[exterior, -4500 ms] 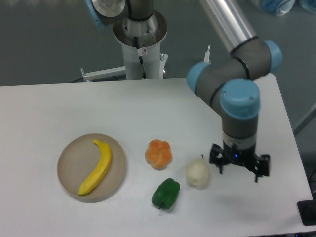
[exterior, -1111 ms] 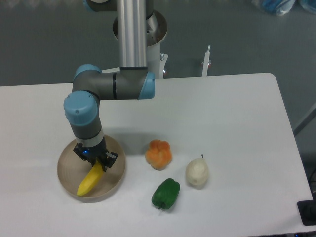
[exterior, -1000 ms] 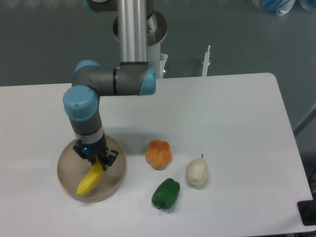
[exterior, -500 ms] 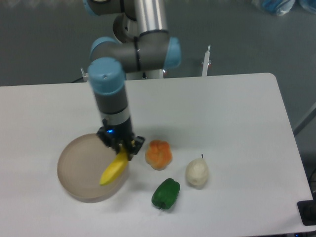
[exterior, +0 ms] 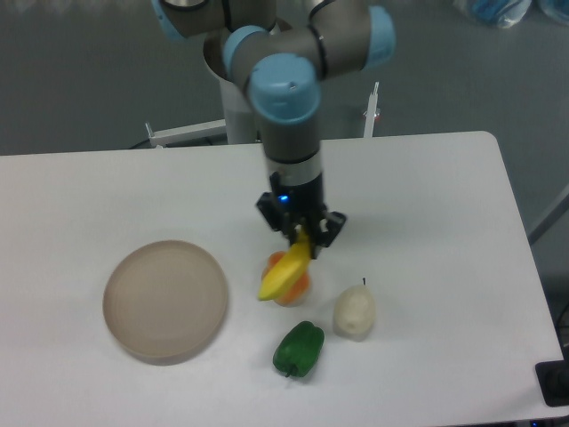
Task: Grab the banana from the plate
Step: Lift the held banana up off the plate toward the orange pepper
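My gripper (exterior: 300,235) is shut on the banana (exterior: 285,269), a bright yellow curved fruit. It holds the banana by its upper end, in the air above the table, and the banana hangs down to the left in front of the orange lobed fruit (exterior: 297,286). The plate (exterior: 165,300) is a round beige dish at the front left of the table. It holds nothing and lies well to the left of my gripper.
A white pear-like fruit (exterior: 355,311) lies right of the orange fruit. A green pepper (exterior: 298,349) lies in front of them. The robot base (exterior: 249,107) stands behind the table's far edge.
My gripper has lifted the banana off the plate and carried it to the right, from over the plate's right rim to above the orange fruit. The plate now holds nothing.
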`<control>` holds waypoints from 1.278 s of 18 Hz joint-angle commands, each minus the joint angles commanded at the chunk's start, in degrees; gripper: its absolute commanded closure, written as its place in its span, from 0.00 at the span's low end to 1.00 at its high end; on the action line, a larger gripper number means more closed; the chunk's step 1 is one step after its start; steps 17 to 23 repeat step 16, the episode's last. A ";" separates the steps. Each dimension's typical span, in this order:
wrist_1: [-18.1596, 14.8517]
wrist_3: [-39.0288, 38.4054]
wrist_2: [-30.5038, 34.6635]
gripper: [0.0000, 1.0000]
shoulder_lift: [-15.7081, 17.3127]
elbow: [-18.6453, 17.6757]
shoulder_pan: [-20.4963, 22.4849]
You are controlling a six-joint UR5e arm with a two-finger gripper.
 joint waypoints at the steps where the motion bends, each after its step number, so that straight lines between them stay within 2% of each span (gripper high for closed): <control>1: 0.00 0.44 -0.09 0.66 0.00 0.09 0.35; 6: 0.00 2.55 0.09 0.66 -0.09 0.70 1.76; 23: 0.09 2.81 0.18 0.66 -0.09 1.15 1.67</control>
